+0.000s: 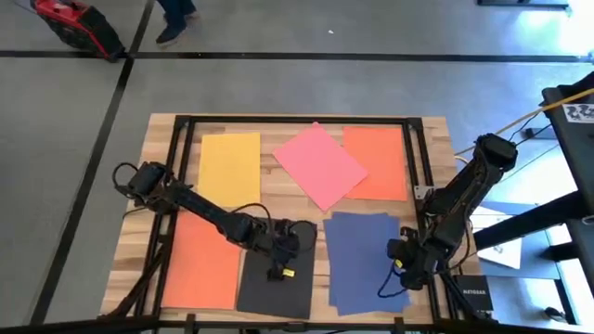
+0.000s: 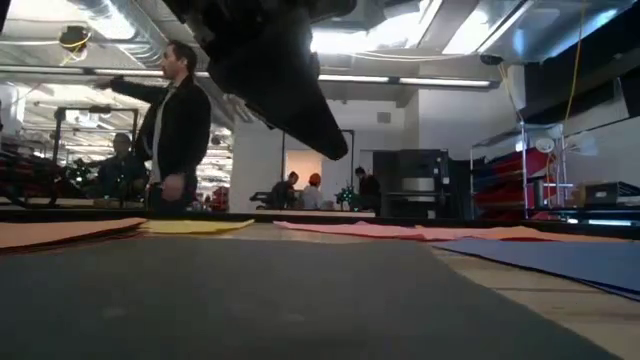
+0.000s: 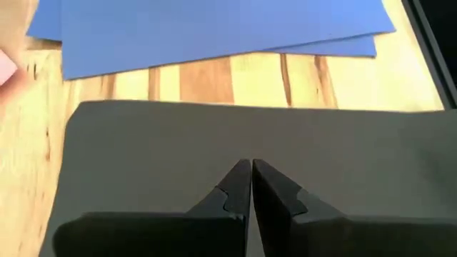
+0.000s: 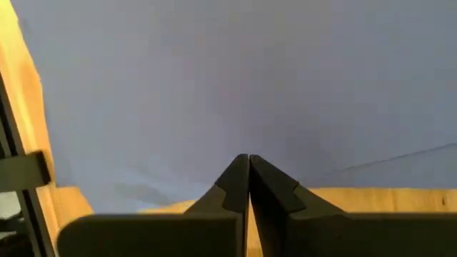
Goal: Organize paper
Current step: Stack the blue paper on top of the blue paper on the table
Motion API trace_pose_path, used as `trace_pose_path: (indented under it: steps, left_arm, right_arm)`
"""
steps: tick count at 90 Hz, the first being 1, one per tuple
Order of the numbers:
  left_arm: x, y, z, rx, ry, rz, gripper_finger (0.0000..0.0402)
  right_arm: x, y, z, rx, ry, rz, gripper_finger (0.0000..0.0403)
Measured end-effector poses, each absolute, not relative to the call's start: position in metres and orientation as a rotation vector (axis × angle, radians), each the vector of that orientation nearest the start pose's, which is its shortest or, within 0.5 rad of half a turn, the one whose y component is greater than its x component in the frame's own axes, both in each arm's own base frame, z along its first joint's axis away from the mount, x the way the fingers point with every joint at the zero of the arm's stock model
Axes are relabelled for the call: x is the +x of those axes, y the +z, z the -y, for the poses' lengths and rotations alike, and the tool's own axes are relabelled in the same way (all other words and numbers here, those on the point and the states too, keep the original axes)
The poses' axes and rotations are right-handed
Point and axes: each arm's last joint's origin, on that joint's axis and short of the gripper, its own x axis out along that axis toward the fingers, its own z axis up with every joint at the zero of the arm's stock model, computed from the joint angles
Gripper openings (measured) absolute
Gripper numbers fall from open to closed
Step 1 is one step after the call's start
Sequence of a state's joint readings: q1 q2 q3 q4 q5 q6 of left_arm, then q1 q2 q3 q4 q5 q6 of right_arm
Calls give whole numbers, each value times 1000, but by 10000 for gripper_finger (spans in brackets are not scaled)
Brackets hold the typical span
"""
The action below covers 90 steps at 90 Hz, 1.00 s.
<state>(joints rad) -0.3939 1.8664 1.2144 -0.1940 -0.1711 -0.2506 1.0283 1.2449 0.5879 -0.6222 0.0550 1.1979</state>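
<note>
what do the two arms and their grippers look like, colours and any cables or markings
Both arms are dark, jointed and slim, with black cables looping along them. The left gripper carries a small yellow mark near its tip; the right gripper shows a similar yellow spot. In the wrist views, each gripper's fingers are matte black wedges tapering to a point.

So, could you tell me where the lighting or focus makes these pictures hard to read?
High view: evenly lit, the pink sheet and yellow sheet show clearly. Low view: bright ceiling lights glare behind a dark silhouetted arm, and the near black sheet is soft. Left wrist view: the left gripper is shut and blurred. Right wrist view: the blue paper looks washed out, almost featureless.
</note>
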Motion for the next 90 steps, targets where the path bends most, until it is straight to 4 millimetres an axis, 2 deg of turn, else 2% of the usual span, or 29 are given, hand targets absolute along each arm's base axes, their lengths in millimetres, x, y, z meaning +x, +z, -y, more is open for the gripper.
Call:
trace_pose_path:
  steps: [13, 39, 59, 75, 90]
  left_arm:
    - [365, 183, 144, 9, -108, -831, 0]
    - [364, 183, 145, 28, -146, -836, 0]
    - [366, 186, 146, 49, -160, -829, 0]
    - [370, 196, 149, 62, -188, -819, 0]
    - [376, 192, 151, 75, -195, -853, 0]
  right_arm:
    - [102, 167, -167, 276, 76, -1406, 0]
    - [108, 198, -175, 165, 43, -1421, 0]
    - [115, 197, -189, 55, 44, -1520, 0]
    - [118, 190, -201, 74, 54, -1614, 0]
    - [109, 184, -213, 109, 53, -1658, 0]
